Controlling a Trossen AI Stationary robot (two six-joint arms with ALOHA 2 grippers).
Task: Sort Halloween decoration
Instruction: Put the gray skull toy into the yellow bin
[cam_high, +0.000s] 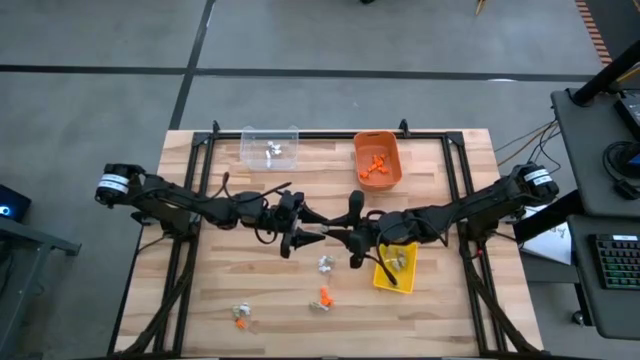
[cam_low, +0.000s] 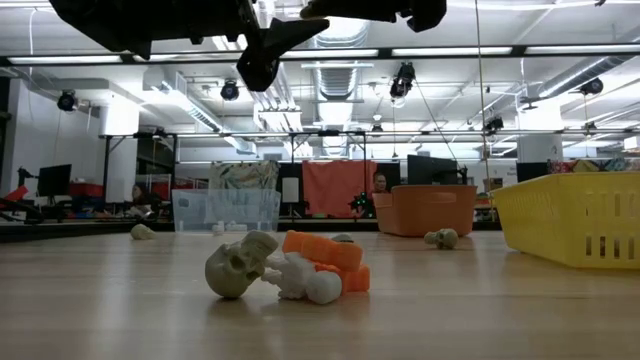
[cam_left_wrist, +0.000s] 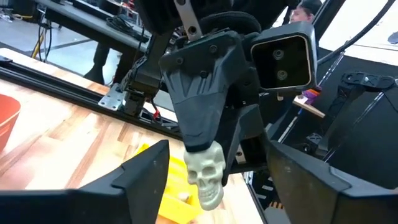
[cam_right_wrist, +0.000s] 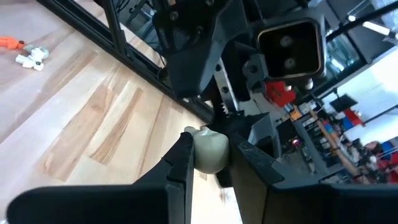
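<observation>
Above the table's middle, my two grippers meet tip to tip. My right gripper (cam_right_wrist: 210, 158) comes from the table's right and is shut on a small pale skull (cam_left_wrist: 208, 177), one Halloween decoration. My left gripper (cam_left_wrist: 225, 186) comes from the left and is open, with a finger on either side of the skull, apart from it. More trinkets lie on the table: a skull (cam_low: 238, 266) against an orange piece (cam_low: 326, 254) and a white piece (cam_low: 312, 284), a group (cam_high: 325, 264) near the middle, and another group (cam_high: 241, 316) at the near left. My right gripper pinches the skull's rounded top (cam_right_wrist: 209, 144) between its two fingers, at their free ends. The fingers reach in about level from the table's right. The skull is lifted clear of the table, and its face and jaw (cam_left_wrist: 210, 194) stick out beyond the fingertip.
A clear bin (cam_high: 270, 147) and an orange bin (cam_high: 378, 160) stand at the far edge. A yellow bin (cam_high: 395, 268) sits under my right arm. A black frame (cam_high: 452, 165) borders the table top. Bare wood lies between the trinket groups.
</observation>
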